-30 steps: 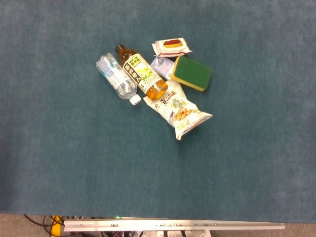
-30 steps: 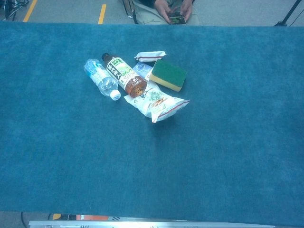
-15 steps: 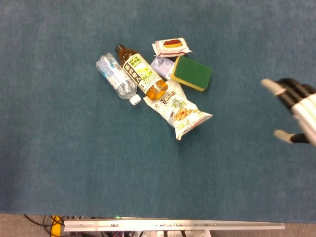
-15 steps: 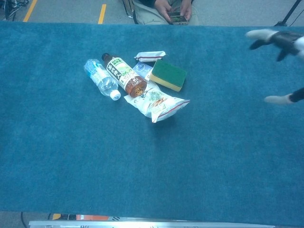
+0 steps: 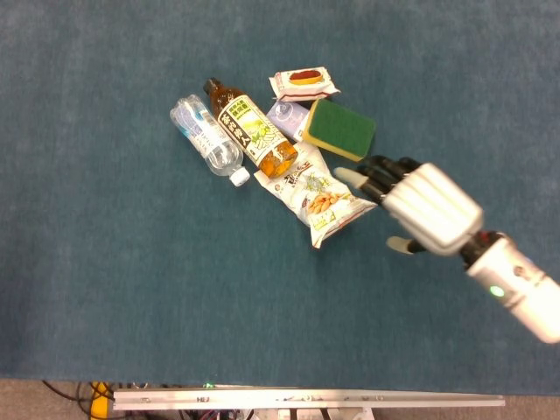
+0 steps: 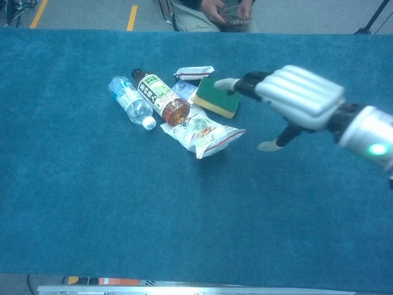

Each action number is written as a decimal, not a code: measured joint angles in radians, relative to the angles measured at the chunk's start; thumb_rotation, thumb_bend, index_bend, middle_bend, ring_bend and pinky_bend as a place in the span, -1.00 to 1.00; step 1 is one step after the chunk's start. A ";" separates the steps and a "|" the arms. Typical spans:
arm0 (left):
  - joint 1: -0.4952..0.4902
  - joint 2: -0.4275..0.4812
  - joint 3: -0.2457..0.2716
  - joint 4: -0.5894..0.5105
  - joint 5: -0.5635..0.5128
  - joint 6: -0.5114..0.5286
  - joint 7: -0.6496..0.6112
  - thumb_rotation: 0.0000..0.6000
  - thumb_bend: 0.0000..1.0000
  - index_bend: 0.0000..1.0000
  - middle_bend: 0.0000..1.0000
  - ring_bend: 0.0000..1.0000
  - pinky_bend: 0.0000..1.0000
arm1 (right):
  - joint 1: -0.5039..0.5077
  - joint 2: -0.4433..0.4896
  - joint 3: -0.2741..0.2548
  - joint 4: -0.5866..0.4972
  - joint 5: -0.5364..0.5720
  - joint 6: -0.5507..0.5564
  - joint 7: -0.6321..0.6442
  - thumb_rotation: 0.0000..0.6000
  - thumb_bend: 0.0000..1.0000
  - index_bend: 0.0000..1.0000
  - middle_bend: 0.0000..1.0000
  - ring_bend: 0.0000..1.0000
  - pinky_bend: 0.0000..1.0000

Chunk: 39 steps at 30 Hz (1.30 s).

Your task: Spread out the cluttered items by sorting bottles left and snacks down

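Hovering right hand (image 5: 426, 207), fingers spread, beside snack bag (image 5: 322, 198) and sponge (image 5: 340, 129)

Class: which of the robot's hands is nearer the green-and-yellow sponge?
The right hand hovers open just beside the green-and-yellow sponge, not touching. The left hand appears in neither view.

No legible txt; tea bottle (image 5: 249, 129) label print too blurry.

Right hand (image 5: 426, 208) (image 6: 293, 97) extended from the right edge, back of hand uppermost, fingers (image 6: 236, 84) spread and stretched forward, thumb (image 6: 274, 143) splayed out to the side, nothing held. Wrist with a lit green indicator behind it. Left hand out of view.
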 measured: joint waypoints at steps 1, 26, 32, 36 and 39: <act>0.002 0.001 0.001 0.001 0.000 0.001 -0.003 1.00 -0.49 -0.60 -0.71 -0.89 -0.68 | 0.012 -0.020 0.004 0.008 0.020 -0.010 -0.020 1.00 -1.00 -0.90 -0.52 -0.65 -0.27; 0.042 0.034 0.021 0.039 0.009 0.032 -0.091 1.00 -0.49 -0.60 -0.71 -0.89 -0.68 | 0.181 -0.404 -0.001 0.300 0.275 0.041 -0.344 1.00 -0.57 0.21 0.00 -0.25 -0.03; 0.045 0.030 0.020 0.050 0.003 0.030 -0.102 1.00 -0.49 -0.60 -0.71 -0.89 -0.68 | 0.178 -0.419 -0.008 0.322 0.236 0.080 -0.286 1.00 -0.56 0.37 0.14 -0.07 0.24; 0.043 0.028 0.016 0.051 -0.002 0.025 -0.102 1.00 -0.49 -0.60 -0.71 -0.89 -0.68 | 0.168 -0.394 -0.018 0.298 0.188 0.106 -0.216 1.00 -0.56 0.37 0.14 -0.02 0.28; 0.040 0.025 0.014 0.052 -0.005 0.020 -0.100 1.00 -0.49 -0.60 -0.71 -0.89 -0.68 | 0.155 -0.358 -0.032 0.254 0.145 0.134 -0.172 1.00 -0.56 0.37 0.14 -0.02 0.29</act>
